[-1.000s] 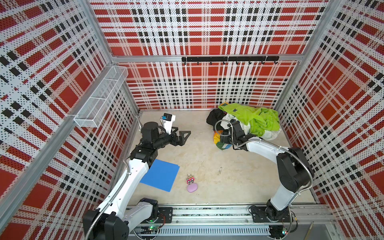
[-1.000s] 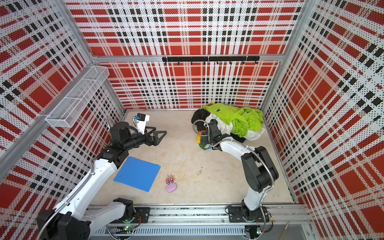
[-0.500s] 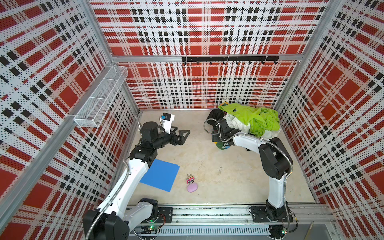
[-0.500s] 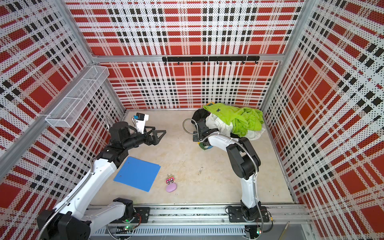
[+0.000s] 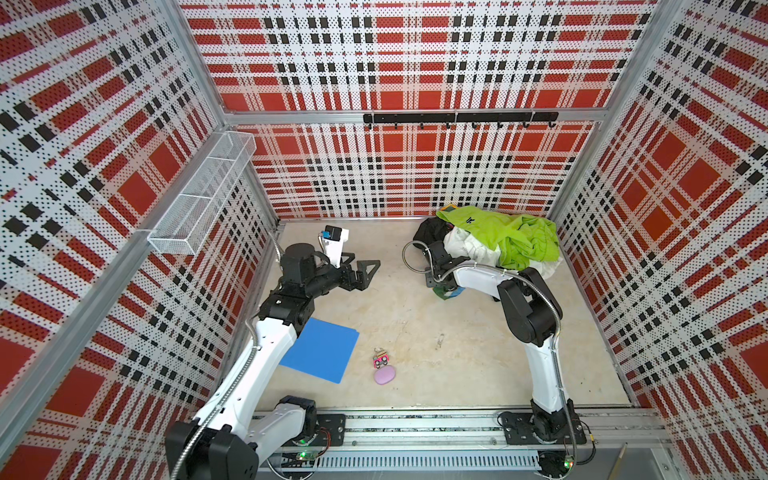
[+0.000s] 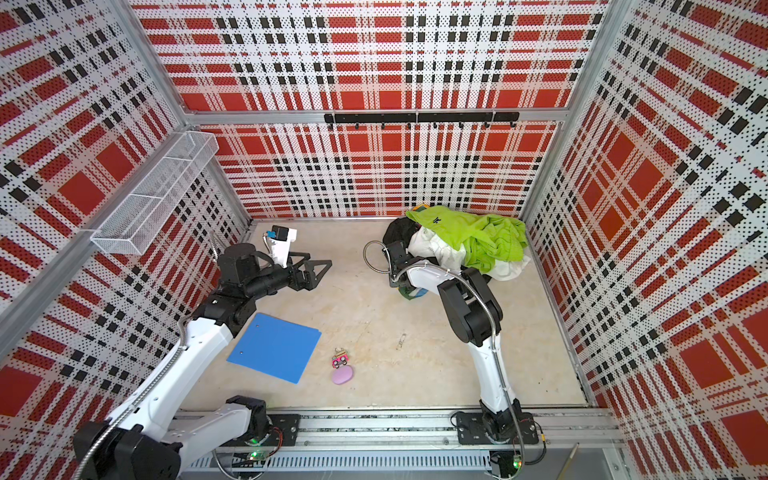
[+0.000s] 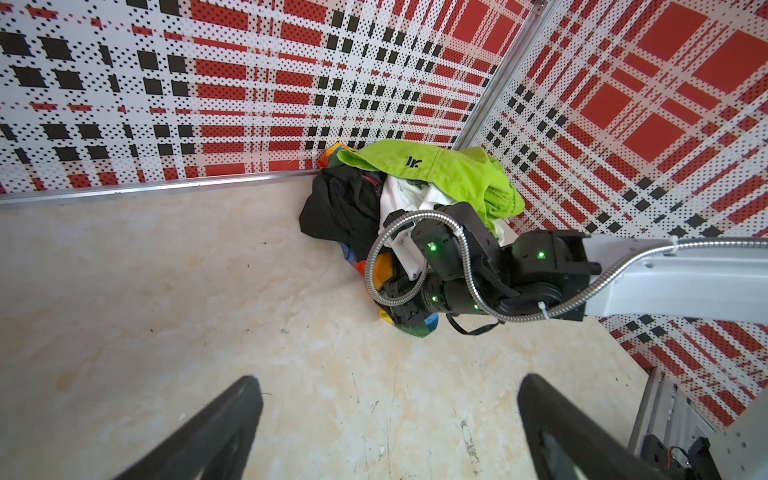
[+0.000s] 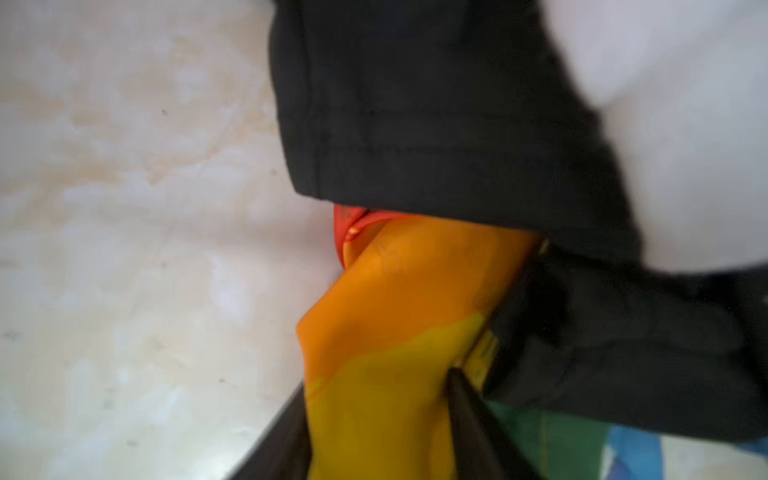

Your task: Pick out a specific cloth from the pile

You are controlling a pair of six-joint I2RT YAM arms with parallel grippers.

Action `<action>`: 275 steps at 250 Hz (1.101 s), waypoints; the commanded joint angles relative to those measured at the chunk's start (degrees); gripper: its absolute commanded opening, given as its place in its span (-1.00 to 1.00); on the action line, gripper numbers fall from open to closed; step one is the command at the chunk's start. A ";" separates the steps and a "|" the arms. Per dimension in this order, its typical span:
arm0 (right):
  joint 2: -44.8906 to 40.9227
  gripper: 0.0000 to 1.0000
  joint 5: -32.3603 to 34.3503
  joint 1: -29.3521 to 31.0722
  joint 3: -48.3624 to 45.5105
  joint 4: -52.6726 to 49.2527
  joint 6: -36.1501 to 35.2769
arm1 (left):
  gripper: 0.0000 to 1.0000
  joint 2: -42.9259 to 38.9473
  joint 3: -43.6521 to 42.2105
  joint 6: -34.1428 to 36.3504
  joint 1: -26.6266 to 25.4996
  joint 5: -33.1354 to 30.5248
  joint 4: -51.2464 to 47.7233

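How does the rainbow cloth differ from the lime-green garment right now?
Colour: the cloth shows orange, yellow, green and blue panels; the lime garment is one colour with a small dark logo.
Place: the cloth pokes out at floor level under the black garment; the lime garment tops the pile.
Grip: the right gripper straddles the cloth, not the lime garment.
Both are part of that pile.

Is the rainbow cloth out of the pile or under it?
Mostly under. Only bits of the cloth show: one at the foot of the pile beneath the black garment, one by the back wall.
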 commanded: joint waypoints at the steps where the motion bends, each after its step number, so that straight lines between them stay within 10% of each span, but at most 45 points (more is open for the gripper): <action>1: -0.67 -0.41 1.87 0.34 -1.38 0.99 -0.42 | 0.99 -0.85 -0.33 -0.56 0.03 -0.33 1.61; 72: -8.44 -0.96 -1.73 1.17 -5.96 3.22 -0.60 | 0.99 -0.94 -0.63 -1.05 -0.28 -2.95 1.69; 275: -25.40 -1.00 -9.94 2.48 -7.00 3.09 -2.49 | 0.98 -0.50 -0.43 -0.74 -1.70 -5.67 0.77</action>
